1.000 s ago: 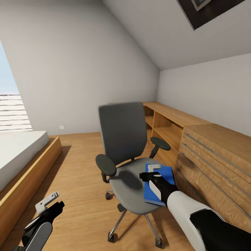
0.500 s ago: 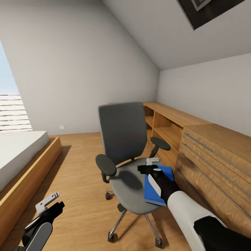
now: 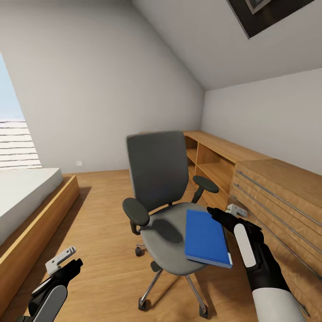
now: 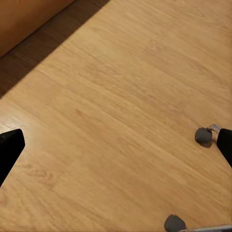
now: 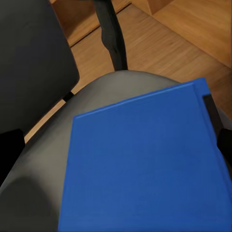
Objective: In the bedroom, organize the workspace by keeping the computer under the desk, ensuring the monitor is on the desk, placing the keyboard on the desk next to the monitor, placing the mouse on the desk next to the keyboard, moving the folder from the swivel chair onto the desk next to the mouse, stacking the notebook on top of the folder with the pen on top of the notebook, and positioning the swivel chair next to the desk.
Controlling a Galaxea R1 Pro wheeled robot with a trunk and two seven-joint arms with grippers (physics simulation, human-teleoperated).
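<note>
A blue folder (image 3: pixel 205 237) lies flat on the right half of the grey swivel chair's (image 3: pixel 156 174) seat, its front corner jutting over the seat's edge. My right gripper (image 3: pixel 226 211) hovers open at the folder's far right corner, above the gap between the chair and the drawers. In the right wrist view the folder (image 5: pixel 145 164) spreads between the two wide-apart fingers, with the seat (image 5: pixel 38 169) beside it. My left gripper (image 3: pixel 67 263) hangs open low at the left over bare floor, holding nothing. The desk, monitor, keyboard, mouse, notebook and pen are out of view.
A wooden drawer chest (image 3: pixel 277 201) stands close on the chair's right, with a low open shelf unit (image 3: pixel 214 156) behind it. A bed on a wooden frame (image 3: pixel 27 197) fills the left. Chair castors (image 4: pixel 204 136) rest on the wood floor near my left gripper.
My right gripper has swung from over the folder's middle to its right edge, uncovering the folder. The left arm, chair and folder have stayed put.
</note>
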